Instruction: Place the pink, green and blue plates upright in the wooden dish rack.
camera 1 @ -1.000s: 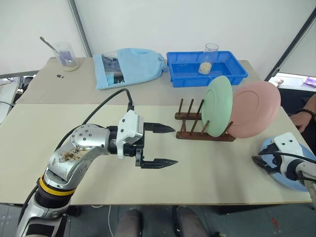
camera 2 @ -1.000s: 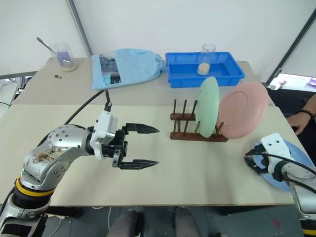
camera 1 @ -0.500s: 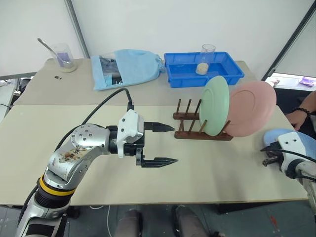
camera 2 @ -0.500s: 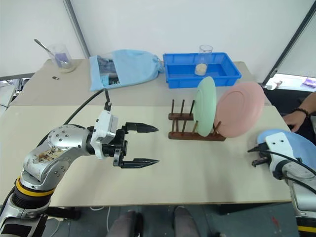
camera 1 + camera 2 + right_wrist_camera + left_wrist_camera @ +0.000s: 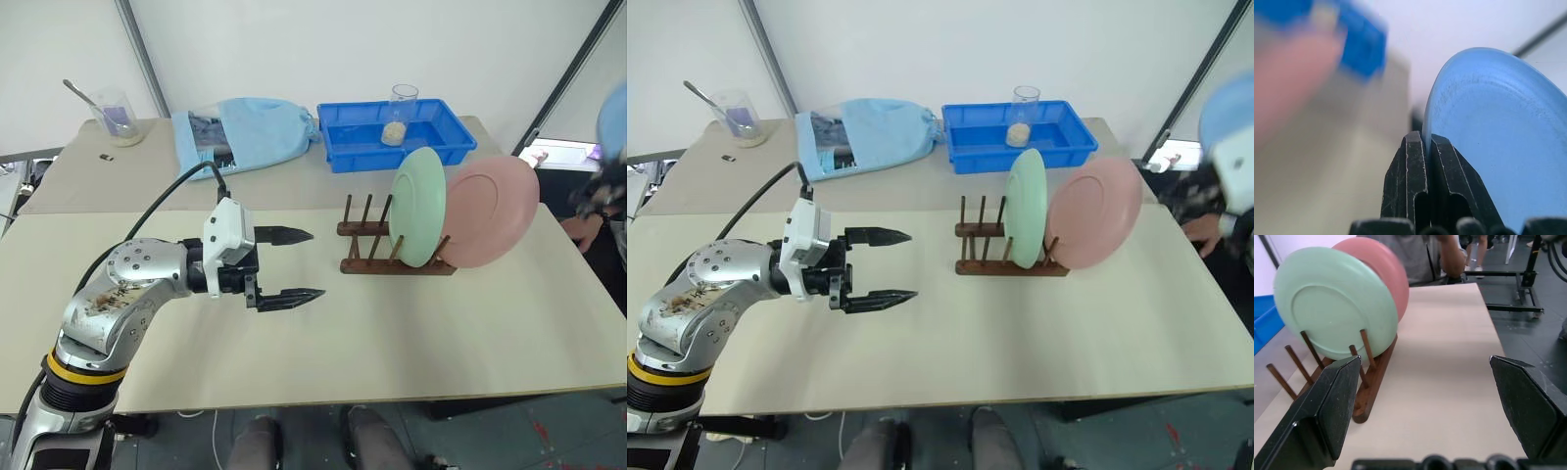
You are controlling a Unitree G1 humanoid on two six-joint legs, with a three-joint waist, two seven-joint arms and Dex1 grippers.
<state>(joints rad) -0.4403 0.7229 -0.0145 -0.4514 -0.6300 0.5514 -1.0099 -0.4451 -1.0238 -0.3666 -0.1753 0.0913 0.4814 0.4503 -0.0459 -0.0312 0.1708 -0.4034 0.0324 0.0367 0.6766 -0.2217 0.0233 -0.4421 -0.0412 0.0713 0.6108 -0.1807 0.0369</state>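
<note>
No writing, label, brand, number or sign can be read on anything in these views.

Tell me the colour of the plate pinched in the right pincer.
Light blue plate, seen best in the right wrist view.
</note>
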